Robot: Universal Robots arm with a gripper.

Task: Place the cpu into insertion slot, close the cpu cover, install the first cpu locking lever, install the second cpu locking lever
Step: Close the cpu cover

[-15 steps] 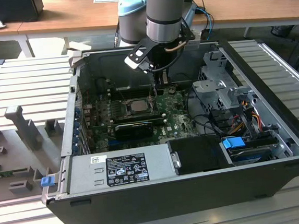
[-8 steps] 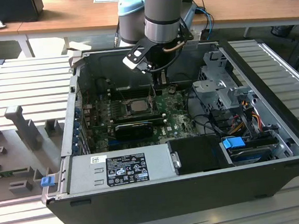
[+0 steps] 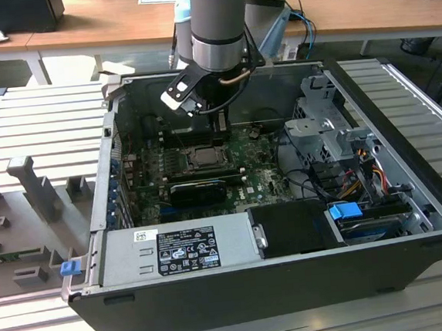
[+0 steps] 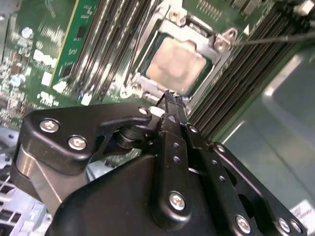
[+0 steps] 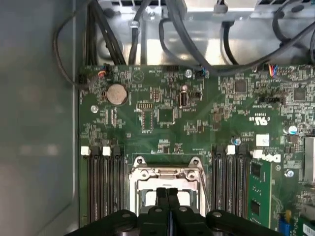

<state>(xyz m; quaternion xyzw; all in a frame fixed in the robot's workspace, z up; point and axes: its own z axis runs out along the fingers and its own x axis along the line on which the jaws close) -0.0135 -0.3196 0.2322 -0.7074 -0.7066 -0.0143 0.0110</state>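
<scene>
**A:** Where's your claw right now?

**B:** Low over the socket. In the second wrist view my claw (image 4: 170, 97) is clenched, fingers pressed together with nothing between them. Its tip hangs at the edge of the cpu (image 4: 178, 63). I can't tell if it touches.

**A:** So the chip is in?

**B:** Yes, it lies flat in the insertion slot (image 5: 134, 178), pale face up. I'd call that step done.

**A:** And the lid?

**B:** In the first wrist view the cpu cover (image 5: 167, 173) looks folded down, its frame around the chip and the face showing through the cut-out. I'd judge that done too.

**A:** Levers?

**B:** That's what is left, I reckon. A thin lever rod (image 4: 275, 38) runs out from the socket's corner and looks free, not hooked down. I can't make out the other one.

**A:** Beyond that?

**B:** The green motherboard (image 5: 167, 115) spreads all round, inside the open computer case (image 3: 217, 297).
</scene>
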